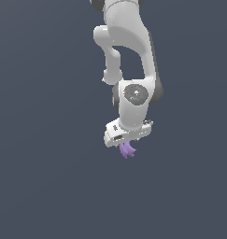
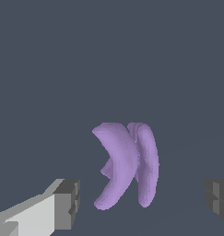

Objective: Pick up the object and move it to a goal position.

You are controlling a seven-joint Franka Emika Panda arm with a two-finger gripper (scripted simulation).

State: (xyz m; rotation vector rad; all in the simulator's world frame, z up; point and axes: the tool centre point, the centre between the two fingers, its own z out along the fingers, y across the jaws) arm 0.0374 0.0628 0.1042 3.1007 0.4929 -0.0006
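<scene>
Wrist view, nearest first: my claw [image 2: 143, 205] is spread wide, one grey pad [image 2: 67, 203] on one side, the other just at the frame edge. Clear gap between each pad and the object [image 2: 127, 163], so no contact, nothing gripped.

The object sits between the pads, roughly centred but a bit closer to the pad on the white finger. Light purple, curved spiky lobes, two main crescents facing the camera. Looks like it rests on the grey bench [image 2: 109, 55] beyond it, though the surface is flat-shaded and I can't confirm contact.

Exterior view: arm hangs down, claw [image 1: 129, 140] directly over the object [image 1: 127, 149], which pokes out just below the hand. Fingers themselves hard to make out here.

Status, my read: alignment done, approach not finished. Still left: come down further, close on the object, lift, carry to goal, hold there. No goal marker visible in either view, so can't say where it is.

Risk: the curved lobes give poor flat faces for the pads, so it could twist or squirt out on closing.
</scene>
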